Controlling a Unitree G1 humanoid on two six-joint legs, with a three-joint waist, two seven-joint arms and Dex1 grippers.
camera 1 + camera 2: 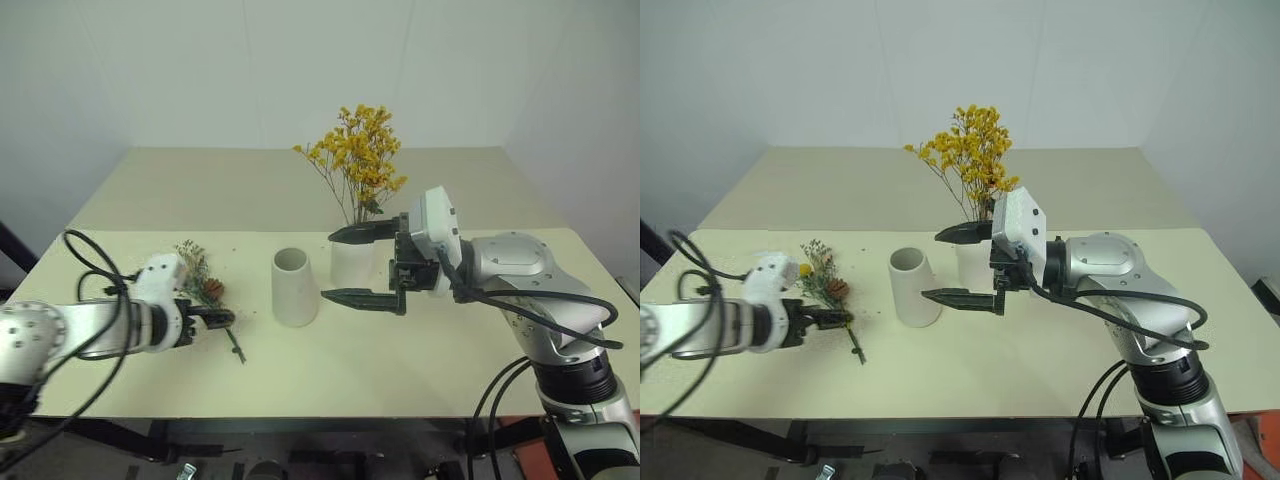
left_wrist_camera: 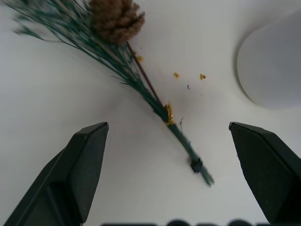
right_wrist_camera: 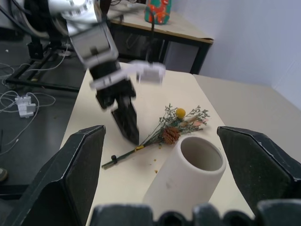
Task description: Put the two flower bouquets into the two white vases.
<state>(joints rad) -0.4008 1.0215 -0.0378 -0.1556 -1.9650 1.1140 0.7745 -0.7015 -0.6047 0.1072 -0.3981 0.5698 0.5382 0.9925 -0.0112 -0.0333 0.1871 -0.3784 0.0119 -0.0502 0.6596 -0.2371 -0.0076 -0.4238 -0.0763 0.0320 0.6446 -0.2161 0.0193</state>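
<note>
- Left eye view shows a beige table (image 1: 150, 190) carrying both vases and both bouquets
- Mixed dried bunch (image 1: 203, 283) lies flat near the table's left edge, toward the front; its grey-green sprigs and brown cone point toward the back, its stem end toward the front edge
- In the right wrist view that bunch (image 3: 165, 129) shows a yellow ball and a brown cone, and its cone end lies just beside the cylinder vase (image 3: 187, 174)
- Left gripper (image 1: 212, 317) hangs low over the bunch, pointing down at a slant; in the left wrist view its two black fingers (image 2: 80, 165) stand spread wide to either side of the thin stem (image 2: 181, 139), apart from it and holding nothing
- Small yellow crumbs (image 2: 188, 76) lie on the table near the stem
- Wide-mouthed cylinder vase (image 1: 294, 287) stands upright and empty near the middle of the table, well in from every edge
- Second white vase (image 1: 350, 265) stands upright just behind and to the right of the cylinder, partly hidden by the right gripper; I cannot tell its full shape
- Yellow-orange spray (image 1: 357, 160) stands upright in that second vase, rising well above its mouth
- Right gripper (image 1: 355, 265) points level toward the left, its fingers spread wide and empty; one finger crosses in front of the second vase's neck, the other reaches close to the cylinder's side
</note>
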